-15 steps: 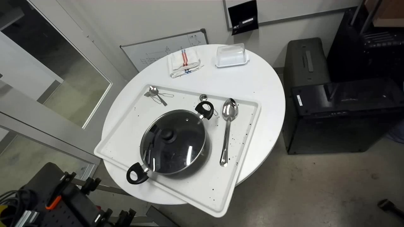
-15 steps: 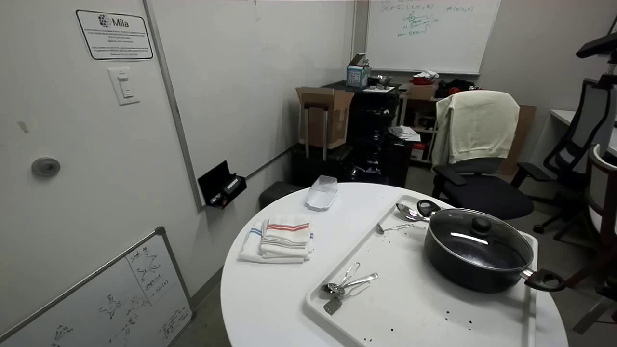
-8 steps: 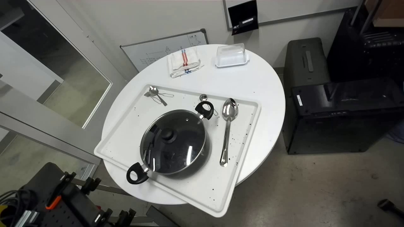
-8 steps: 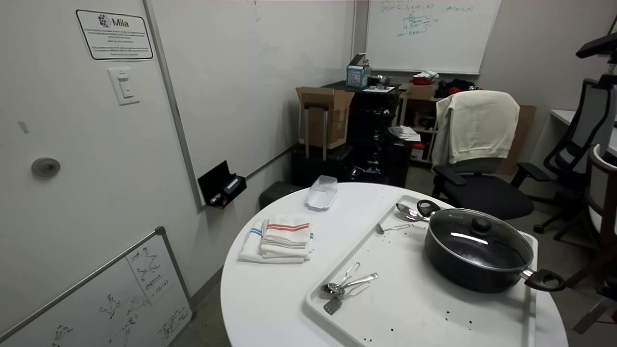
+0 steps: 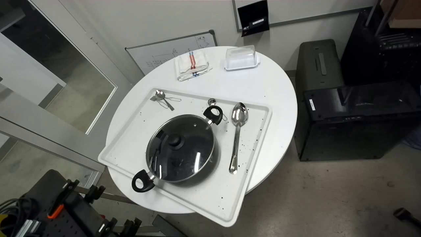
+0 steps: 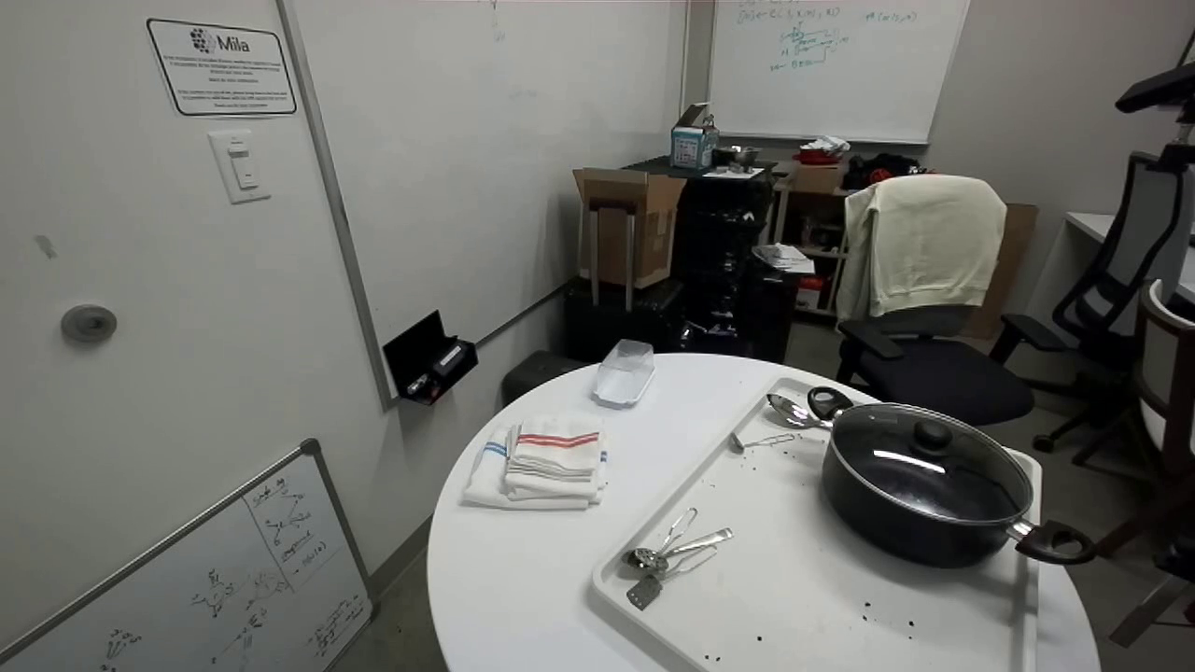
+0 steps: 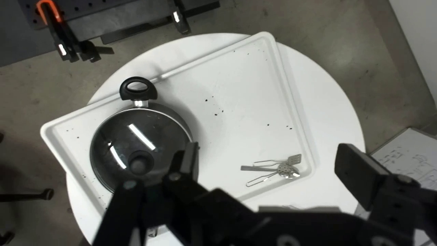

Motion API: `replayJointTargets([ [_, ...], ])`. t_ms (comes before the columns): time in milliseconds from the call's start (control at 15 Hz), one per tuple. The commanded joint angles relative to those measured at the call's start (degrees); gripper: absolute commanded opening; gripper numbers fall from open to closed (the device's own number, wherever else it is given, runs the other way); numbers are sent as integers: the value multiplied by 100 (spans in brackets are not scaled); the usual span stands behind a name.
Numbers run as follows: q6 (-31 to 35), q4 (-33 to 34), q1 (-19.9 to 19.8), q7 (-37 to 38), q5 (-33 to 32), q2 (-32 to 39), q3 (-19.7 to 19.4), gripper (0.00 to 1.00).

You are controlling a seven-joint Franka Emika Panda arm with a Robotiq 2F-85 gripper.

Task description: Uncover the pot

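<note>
The pot [image 6: 910, 527] is large, round and black, with two loop handles, and stands on the tray in both exterior views [image 5: 212, 161]. A transparent glass lid [image 5: 184, 153] with a dark knob [image 5: 175, 140] sits on it; this lid also shows in an exterior view [image 6: 887, 481] and in the wrist view [image 7: 136, 130]. My gripper [image 7: 268, 159] shows only in the wrist view. Its fingers are wide apart with nothing between them, high above the table. The left finger covers the lid's lower right edge in that view. The pot's far handle is hidden behind the gripper there.
A white rimmed tray [image 5: 131, 131] lies on a round white table [image 5: 276, 92]. A large spoon [image 5: 236, 138] lies beside the pot. Small utensils [image 7: 280, 169] lie in a tray corner. A folded towel [image 6: 555, 462] and a clear-lidded dish [image 6: 625, 378] stand on the table.
</note>
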Motion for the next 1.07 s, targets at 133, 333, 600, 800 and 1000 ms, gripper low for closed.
replayJointTargets([
  [133,1357,-620,-512,-44,-656,599,-173,100],
  [333,2108,-843,-770,22,-979,1057,-279,100],
  [600,3071,-950,-1060,-33,-1438,1873,-460,100],
  [800,3515,-810,-1231,-45,-1813,2567,-619,100],
  [1000,3811,-608,-1292,-146,-2189,3219,-827,100],
])
